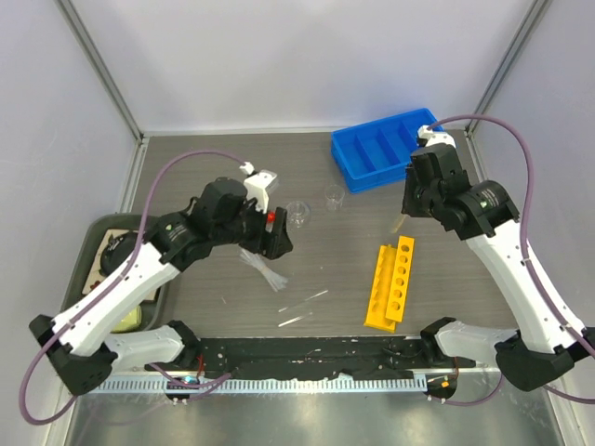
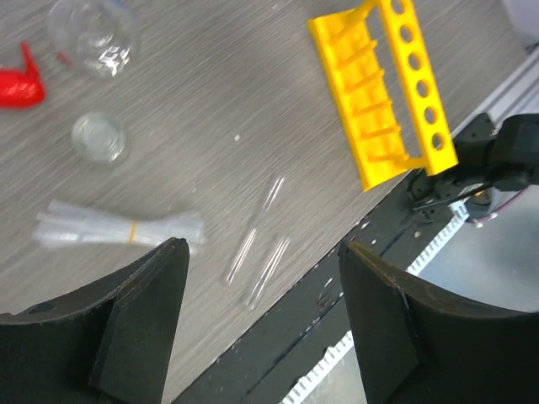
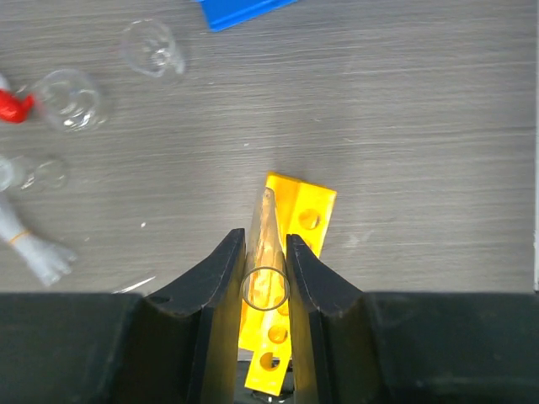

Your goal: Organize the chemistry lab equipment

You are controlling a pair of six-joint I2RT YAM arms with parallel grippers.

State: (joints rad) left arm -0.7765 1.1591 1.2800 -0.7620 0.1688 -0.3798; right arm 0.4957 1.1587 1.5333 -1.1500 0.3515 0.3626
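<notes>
Top view: blue bin point(image 1: 381, 149) sat at far right of the table point(image 1: 204, 307), no items visible inside. Yellow rack point(image 1: 392, 282) lay flat, right of centre, near the front edge. Two beakers point(image 1: 297, 214) point(image 1: 333, 196) stood mid-table, apart from each other. Pipette bundle point(image 1: 265, 269) lay left of centre, w/ two loose tubes point(image 1: 305, 302) between it and the rack. L gripper point(image 1: 274, 232) hung by the nearer beaker, red nozzle point(image 1: 271, 218) just beside it; the bottle body couldn't be made out. R gripper point(image 1: 406, 212) hung between bin and rack w/ a tube point(image 1: 398, 226) sticking out below. Green tray point(image 1: 102, 237) at far left, partly under L arm. L wrist view: L gripper point(image 2: 263, 252) jaws wide apart, nothing between them, above the table; bundle point(image 2: 118, 229) w/ a yellow band, loose tubes point(image 2: 257, 227), a beaker point(image 2: 93, 29), a small glass point(image 2: 99, 136), nozzle point(image 2: 17, 84) and rack point(image 2: 383, 93) all lay below, untouched. R wrist view: R gripper point(image 3: 265, 252) fingers point(image 3: 221, 286) clamped on a clear tube point(image 3: 266, 223), open end toward cam, held over the rack point(image 3: 307, 210); can't tell if the tip touched it. Bin corner point(image 3: 240, 10) at top, two beakers point(image 3: 152, 46) point(image 3: 72, 99) upper left.
</notes>
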